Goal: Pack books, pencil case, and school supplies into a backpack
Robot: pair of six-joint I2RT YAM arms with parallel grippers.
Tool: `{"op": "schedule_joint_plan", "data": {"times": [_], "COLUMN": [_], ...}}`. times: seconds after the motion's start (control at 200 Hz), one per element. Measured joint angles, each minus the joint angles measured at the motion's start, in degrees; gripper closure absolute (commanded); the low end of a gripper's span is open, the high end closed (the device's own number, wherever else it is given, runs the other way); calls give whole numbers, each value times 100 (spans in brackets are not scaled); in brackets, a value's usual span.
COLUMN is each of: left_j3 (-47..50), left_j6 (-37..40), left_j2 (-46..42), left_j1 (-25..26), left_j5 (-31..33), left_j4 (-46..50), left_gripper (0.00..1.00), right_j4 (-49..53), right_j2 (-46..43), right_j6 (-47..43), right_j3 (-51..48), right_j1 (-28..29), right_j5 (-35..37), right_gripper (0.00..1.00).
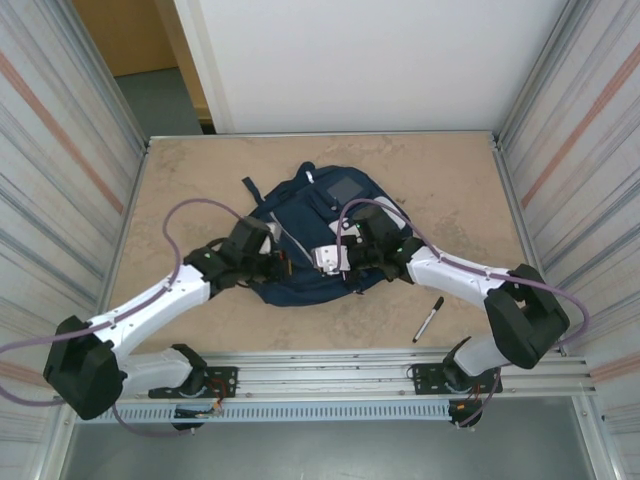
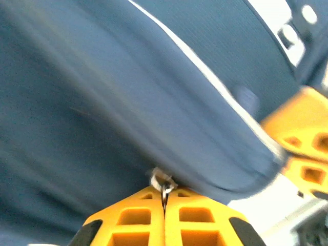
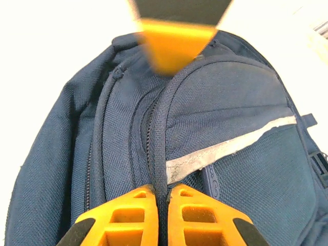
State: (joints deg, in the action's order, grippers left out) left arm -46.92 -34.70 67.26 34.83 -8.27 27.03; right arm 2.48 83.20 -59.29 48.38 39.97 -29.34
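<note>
The navy-blue backpack (image 1: 312,225) lies flat in the middle of the table, with both arms reaching onto its near edge. My left gripper (image 2: 164,191) is shut on a small metal zipper pull (image 2: 162,180) at the backpack's (image 2: 128,102) edge; from above the left gripper (image 1: 281,266) sits at the bag's near left. My right gripper (image 3: 162,190) is shut on a raised fabric seam beside a zipper line of the backpack (image 3: 220,97), just left of its light stripe (image 3: 230,146). A black marker pen (image 1: 428,319) with a white end lies on the table right of the bag. The books and the pencil case are out of view.
Corrugated walls close in the table on the left (image 1: 60,180) and right (image 1: 580,150). A metal rail (image 1: 330,368) runs along the near edge between the arm bases. Bare tabletop (image 1: 450,190) lies behind and to the right of the backpack.
</note>
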Motion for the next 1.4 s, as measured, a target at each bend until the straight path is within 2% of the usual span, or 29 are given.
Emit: {"op": "schedule_joint_plan", "data": {"times": [0.105, 0.2, 0.306, 0.401, 0.441, 0.461, 0.511, 0.541, 0.636, 0.747, 0.892, 0.997, 1.153, 1.183, 1.228, 1.258, 1.398], "left_j3": [0, 48, 223, 446, 496, 511, 518, 518, 518, 518, 459, 260, -15, -46, -103, -157, -374], "left_j6": [555, 935, 1198, 1364, 1449, 1502, 1620, 1694, 1838, 1945, 2164, 2363, 2625, 2664, 2708, 2752, 2918], "left_j2": [46, 92, 85, 74, 74, 74, 72, 63, -31, -190, -173, 184, 804, 885, 1012, 1106, 1488], "left_j1": [-909, -1349, -1255, -918, -769, -704, -568, -514, -496, -496, -503, -581, -789, -824, -868, -898, -966], "left_j5": [-74, 98, 37, -28, -90, -120, -219, -275, -350, -348, -372, -514, -807, -857, -931, -1005, -1416], "left_j4": [111, 157, 42, -168, -210, -229, -275, -317, -393, -487, -636, -732, -787, -778, -758, -745, -754], "left_gripper": [100, 100, 100, 100, 100, 92, 52, 41, 25, 19, 23, 34, 36, 41, 54, 59, 67], "right_j4": [431, 787, 782, 612, 549, 529, 494, 485, 450, 446, 448, 450, 492, 492, 492, 492, 505], "right_j2": [-4, -4, -4, -4, -4, -4, -4, -4, -9, -9, -9, -9, -9, -9, -9, -9, -11], "right_j6": [-415, -658, -719, -634, -568, -546, -520, -501, -426, -417, -420, -420, -420, -420, -420, -420, -420], "right_j3": [55, 55, 42, 26, 26, 26, 24, 24, -7, -26, -26, -26, -26, -26, -26, -26, -26], "right_j1": [-24, -109, -280, -461, -522, -542, -568, -588, -588, -588, -588, -595, -597, -599, -599, -603, -627], "right_j5": [26, 83, 50, -103, -162, -192, -232, -251, -286, -317, -341, -372, -396, -400, -409, -413, -439], "right_gripper": [100, 99, 91, 82, 81, 81, 83, 85, 92, 95, 96, 97, 99, 99, 99, 99, 99]}}
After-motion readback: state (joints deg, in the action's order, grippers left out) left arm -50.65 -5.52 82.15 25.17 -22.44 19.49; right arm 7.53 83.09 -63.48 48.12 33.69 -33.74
